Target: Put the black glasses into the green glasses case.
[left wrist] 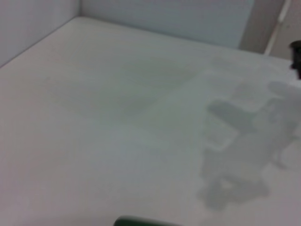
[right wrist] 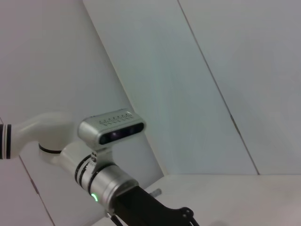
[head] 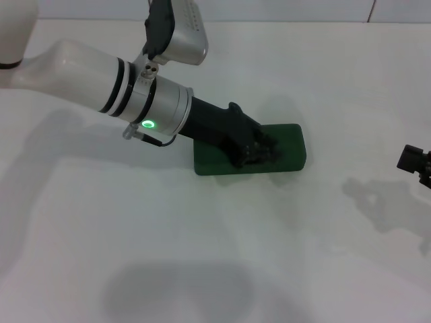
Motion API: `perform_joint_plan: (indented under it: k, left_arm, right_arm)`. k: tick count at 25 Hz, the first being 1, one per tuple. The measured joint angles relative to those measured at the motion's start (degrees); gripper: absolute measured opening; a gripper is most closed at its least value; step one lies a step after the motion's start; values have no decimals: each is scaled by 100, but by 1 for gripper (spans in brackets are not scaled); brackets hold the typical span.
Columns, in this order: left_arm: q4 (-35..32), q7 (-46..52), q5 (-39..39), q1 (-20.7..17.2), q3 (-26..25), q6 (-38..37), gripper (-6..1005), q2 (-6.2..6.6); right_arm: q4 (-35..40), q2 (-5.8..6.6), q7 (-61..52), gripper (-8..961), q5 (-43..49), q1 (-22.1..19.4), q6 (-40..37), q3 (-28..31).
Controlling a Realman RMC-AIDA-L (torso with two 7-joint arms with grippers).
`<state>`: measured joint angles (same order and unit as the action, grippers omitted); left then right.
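Observation:
The green glasses case (head: 289, 145) lies flat on the white table, right of centre in the head view. My left gripper (head: 259, 152) reaches in from the upper left and moves low over the middle of the case, covering much of it. The black glasses cannot be made out; the dark gripper hides that spot. A sliver of the case (left wrist: 141, 221) shows at the edge of the left wrist view. My right gripper (head: 414, 161) is parked at the table's right edge, far from the case, and also shows in the left wrist view (left wrist: 296, 56).
The white table (head: 202, 256) spreads all around the case, with walls at the back and side (left wrist: 37, 23). The left arm (right wrist: 108, 183) with its wrist camera shows in the right wrist view.

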<state>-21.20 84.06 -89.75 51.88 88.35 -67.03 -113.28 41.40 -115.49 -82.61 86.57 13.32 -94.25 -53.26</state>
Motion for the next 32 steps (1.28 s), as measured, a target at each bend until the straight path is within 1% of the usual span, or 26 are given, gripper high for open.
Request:
perform_joint_plan:
  k: [3, 5, 7, 8, 10, 12, 14, 16, 18, 19, 20, 21, 23, 25, 28, 32]
  left_arm:
    - [-678, -15, 43, -349, -54, -358, 239, 0]
    - [-1227, 63, 58, -657, -242, -697, 240, -12]
    - [-1715, 253, 62, -1006, -690, -1208, 240, -41]
    - [-1861, 310, 68, -1131, -915, -1403, 241, -51]
    - [-2025, 240, 155, -1393, -1560, -2048, 242, -100]
    - [-2024, -202, 289, -1613, -2099, -2675, 242, -143]
    - [-1999, -526, 361, -1805, -2517, -3234, 243, -139]
    - [-1911, -470, 393, -1902, -2816, -3727, 244, -69]
    - [-1648, -306, 499, -1958, -3081, -4461, 367, 84]
    - [-1559, -313, 547, -1986, -3128, -4655, 429, 128]
    - [-1488, -377, 636, -2060, -3159, -4833, 441, 189]
    - [-1465, -478, 679, -2145, -3157, -4907, 453, 220]
    - [-1469, -774, 552, -2333, -3127, -4911, 476, 240]
    - [-1399, -1068, 272, -2433, -3151, -4895, 500, 225]
    - [-1178, -1309, -31, -2479, -3254, -4773, 525, 184]
    - [-984, -1492, -124, -2500, -3282, -4644, 554, 176]
  right_arm:
    - [0, 14, 0, 190, 0, -15, -30, 0]
    - [0, 27, -17, 191, 27, -16, -60, -3]
    - [0, 32, -58, 193, 135, 34, -137, -7]
    - [0, 31, -69, 194, 208, 74, -202, -9]
    - [0, 12, -18, 195, 282, 154, -368, -28]
    - [2, -10, 60, 197, 280, 236, -532, -112]
    - [16, -22, 92, 198, 259, 360, -701, -267]
    - [11, -44, 92, 236, 207, 527, -927, -435]
    - [-12, -65, 89, 274, 51, 674, -1126, -594]
    - [-10, -69, 89, 293, -150, 738, -1193, -755]
    - [-3, -70, 89, 313, -273, 778, -1217, -859]
    - [9, -67, 89, 332, -361, 809, -1216, -943]
    - [47, -53, 77, 370, -621, 924, -1199, -1138]
    - [52, -51, 52, 408, -661, 1027, -1185, -1159]
    - [20, -49, 12, 529, -663, 1201, -1163, -1170]
    - [14, -61, -13, 700, -666, 1385, -1065, -1306]
